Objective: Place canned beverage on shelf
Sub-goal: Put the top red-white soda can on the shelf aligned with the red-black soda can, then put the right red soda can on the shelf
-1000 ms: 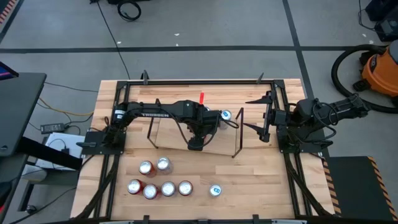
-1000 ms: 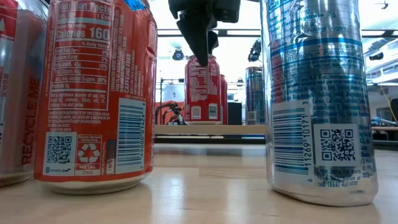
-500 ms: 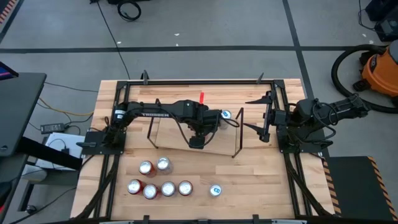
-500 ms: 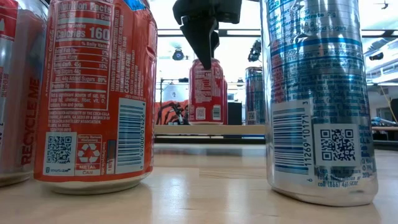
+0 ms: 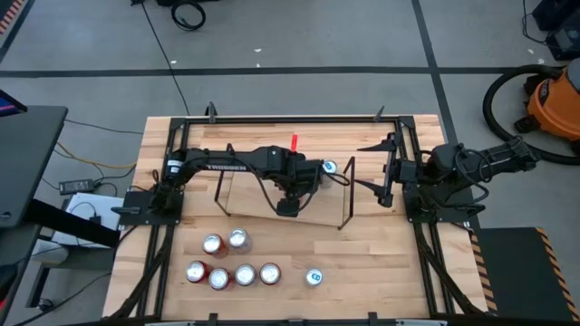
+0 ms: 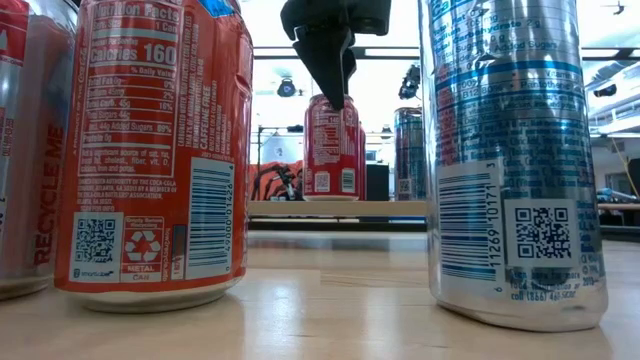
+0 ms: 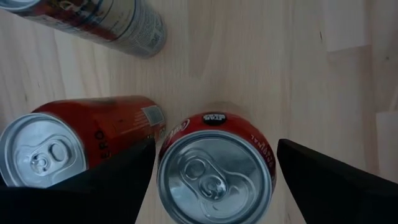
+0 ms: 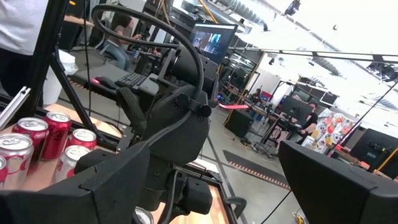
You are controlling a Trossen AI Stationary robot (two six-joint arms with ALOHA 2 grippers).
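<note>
Your left claw (image 7: 211,180) hangs wide open directly above a red can (image 7: 214,171) standing upright on the shelf (image 5: 263,195). Your right claw (image 5: 388,186) waits open beside the shelf.

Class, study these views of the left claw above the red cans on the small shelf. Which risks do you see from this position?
1. The open left claw straddles an upright red aluminium can on the light-wood shelf board. A second red can stands close beside one finger, so a sideways move may knock it.
2. A silver-and-blue can also stands nearby, but the bare board on the other side leaves room for the claw to move away.
</note>
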